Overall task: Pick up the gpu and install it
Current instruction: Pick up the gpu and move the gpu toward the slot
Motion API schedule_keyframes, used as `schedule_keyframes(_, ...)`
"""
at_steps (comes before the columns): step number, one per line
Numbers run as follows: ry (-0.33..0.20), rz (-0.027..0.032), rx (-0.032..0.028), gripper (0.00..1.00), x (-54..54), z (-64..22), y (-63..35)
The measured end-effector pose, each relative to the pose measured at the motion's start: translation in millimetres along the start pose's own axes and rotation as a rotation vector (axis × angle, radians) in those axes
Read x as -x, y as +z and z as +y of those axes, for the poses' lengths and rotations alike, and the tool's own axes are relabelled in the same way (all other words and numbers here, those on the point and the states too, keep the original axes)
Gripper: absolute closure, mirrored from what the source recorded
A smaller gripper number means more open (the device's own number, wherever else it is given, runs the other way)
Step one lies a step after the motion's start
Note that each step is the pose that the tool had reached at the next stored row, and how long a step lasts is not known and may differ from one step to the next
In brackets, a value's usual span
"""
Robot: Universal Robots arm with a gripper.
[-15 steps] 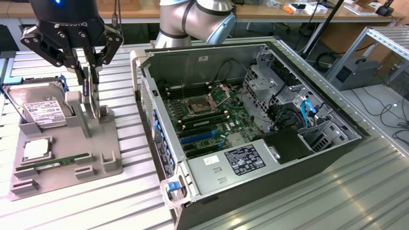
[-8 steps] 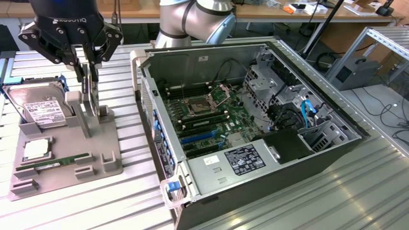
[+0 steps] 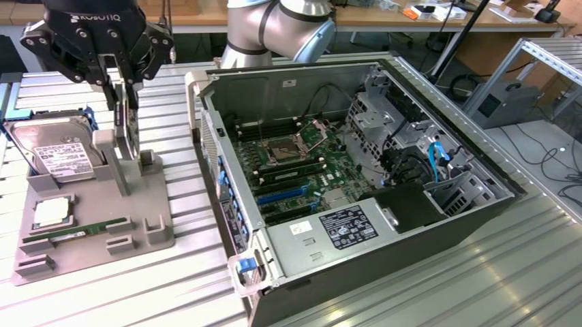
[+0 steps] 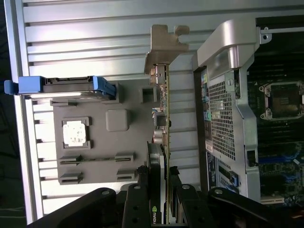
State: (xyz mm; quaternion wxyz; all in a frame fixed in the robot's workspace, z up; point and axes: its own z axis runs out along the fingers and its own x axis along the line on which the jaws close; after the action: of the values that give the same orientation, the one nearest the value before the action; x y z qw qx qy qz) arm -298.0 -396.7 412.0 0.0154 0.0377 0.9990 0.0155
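Above the grey moulded parts holder (image 3: 144,219), beside the open black-and-silver computer case (image 3: 211,122): 1 black gripper (image 3: 123,80) pinches the gpu (image 4: 164,118), a thin green circuit card with black fan cooler and silver end bracket, upright and edge-on between its fingers (image 4: 141,190).

An open computer case (image 3: 272,85) lay on its side on the ribbed metal desk (image 3: 437,286), motherboard (image 3: 304,167) exposed. Just beside it, a grey holder tray (image 3: 91,255) carried a blue-railed hard drive (image 3: 59,153), a processor chip (image 3: 53,212) and a memory stick (image 3: 78,234).
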Motion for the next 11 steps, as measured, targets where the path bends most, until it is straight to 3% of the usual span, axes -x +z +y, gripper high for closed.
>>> schedule_keyframes(6, 0.000, -0.0001, -0.0010, 0.73, 0.3, 0.2, -7.4)
schedule_keyframes(11, -0.001, -0.0021, -0.0297, 0.73, 0.3, 0.3, -7.9)
